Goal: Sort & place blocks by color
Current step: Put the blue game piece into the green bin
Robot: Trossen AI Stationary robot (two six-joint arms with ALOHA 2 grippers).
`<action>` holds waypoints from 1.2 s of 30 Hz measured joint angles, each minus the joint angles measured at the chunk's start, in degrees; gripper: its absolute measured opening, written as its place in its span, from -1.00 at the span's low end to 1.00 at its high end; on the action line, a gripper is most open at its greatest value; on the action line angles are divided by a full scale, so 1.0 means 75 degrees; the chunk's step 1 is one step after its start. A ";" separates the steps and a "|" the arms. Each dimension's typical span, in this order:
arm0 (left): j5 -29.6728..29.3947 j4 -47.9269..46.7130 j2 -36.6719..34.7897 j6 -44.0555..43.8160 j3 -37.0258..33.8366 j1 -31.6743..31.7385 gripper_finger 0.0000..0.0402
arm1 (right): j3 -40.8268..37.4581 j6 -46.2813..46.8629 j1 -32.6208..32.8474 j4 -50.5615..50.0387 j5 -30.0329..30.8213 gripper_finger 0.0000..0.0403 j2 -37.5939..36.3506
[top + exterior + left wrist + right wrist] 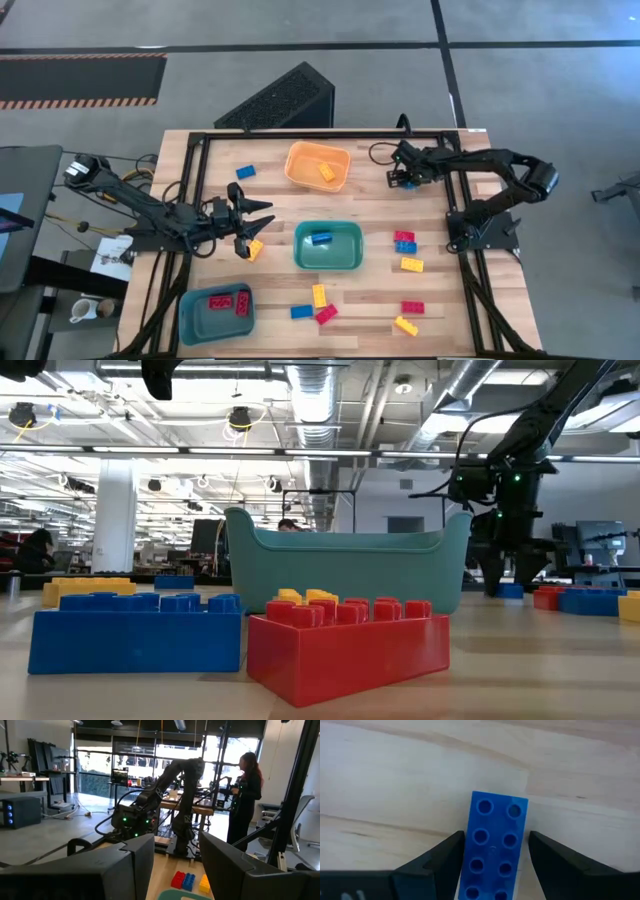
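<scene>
Wooden table (270, 195) carries three bins. Teal bin (328, 246) at centre holds one blue brick (320, 239). Dark blue bin (216, 312) at the near left corner holds two red bricks (228, 301). Orange bin (318, 165) toward the far edge holds one yellow brick (327, 173). Loose bricks remain on the tabletop: a blue one (245, 172) left of the orange bin; a blue, yellow and red cluster (315, 305) below the teal bin; red, blue and yellow pieces (405, 250) to its right; a red and a yellow (408, 316) nearer the front edge. Right gripper (406, 179) is lowered at the far right of the table over a blue eight-stud brick (495, 845); the wrist view shows the brick lying flat on the wood between the two fingers (440, 857), which stand spread on either side with narrow gaps, not visibly clamping. Left gripper (250, 222) sits left of the teal bin with fingers parted, a yellow brick (255, 249) on the table well below it; nothing held.
</scene>
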 joint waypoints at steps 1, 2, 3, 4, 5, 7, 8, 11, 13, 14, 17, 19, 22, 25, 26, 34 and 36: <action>0.0000 0.0001 0.0000 0.0000 0.0000 0.0000 -0.27 | -0.0008 -0.0021 0.0001 0.0015 -0.0039 0.24 0.0006; 0.0000 0.0000 0.0000 0.0000 0.0000 0.0000 -0.27 | -0.0019 -0.0036 0.0015 0.0052 -0.0093 0.24 0.0012; 0.0000 0.0000 0.0001 0.0000 0.0000 0.0000 -0.27 | -0.0023 -0.0052 0.0046 0.0101 -0.0101 0.23 0.0043; 0.0000 0.0000 0.0000 -0.0001 0.0000 0.0002 -0.27 | -0.0020 -0.0074 0.0103 0.0149 -0.0083 0.23 0.0085; 0.0000 0.0003 0.0000 0.0000 0.0000 0.0000 -0.27 | -0.0020 -0.0123 0.0157 0.0193 -0.0053 0.21 0.0102; 0.0000 0.0000 0.0000 -0.0040 0.0000 0.0000 -0.27 | -0.0020 -0.0264 0.0252 0.0253 -0.0027 0.12 0.0108; 0.0000 0.0000 0.0000 -0.0047 0.0000 0.0000 -0.27 | -0.0023 -0.0297 0.0307 0.0284 -0.0011 0.04 0.0109; 0.0000 0.0000 0.0002 -0.0050 0.0000 0.0000 -0.27 | -0.0026 -0.0541 0.0390 0.0289 -0.0018 -0.27 0.0041; 0.0000 0.0000 0.0000 -0.0047 0.0000 0.0000 -0.27 | -0.0044 -0.0728 0.0426 0.0168 -0.0162 -0.39 -0.0128; 0.0000 0.0000 0.0000 -0.0041 0.0000 0.0000 -0.27 | -0.0058 -0.0776 0.0452 0.0124 -0.0258 -0.39 -0.0235; -0.0006 -0.0003 0.0000 0.0024 0.0000 0.0002 -0.27 | -0.0063 -0.0887 0.0660 0.0245 -0.0447 -0.39 -0.0773; -0.0007 -0.0037 0.0001 0.0020 0.0000 0.0000 -0.27 | -0.0058 -0.1106 0.1019 0.0540 -0.0703 -0.39 -0.1199; -0.0017 -0.0047 0.0000 0.0082 0.0000 0.0003 -0.27 | -0.0050 -0.1153 0.1938 0.1168 -0.0900 -0.39 -0.1783; -0.0039 -0.0047 0.0000 0.0121 0.0000 0.0006 -0.27 | -0.0050 -0.1065 0.3009 0.1814 -0.0881 -0.39 -0.2179; -0.0041 -0.0047 0.0002 0.0119 0.0000 0.0008 -0.27 | -0.0050 -0.1072 0.3401 0.2061 -0.0858 -0.39 -0.2289; -0.0031 -0.0041 0.0003 0.0059 0.0000 0.0009 -0.27 | -0.0044 -0.1126 0.5730 0.3876 -0.0419 -0.39 -0.2389; -0.0032 -0.0052 0.0003 0.0013 0.0000 0.0009 -0.27 | -0.0041 -0.1123 0.6042 0.4108 -0.0419 -0.39 -0.2256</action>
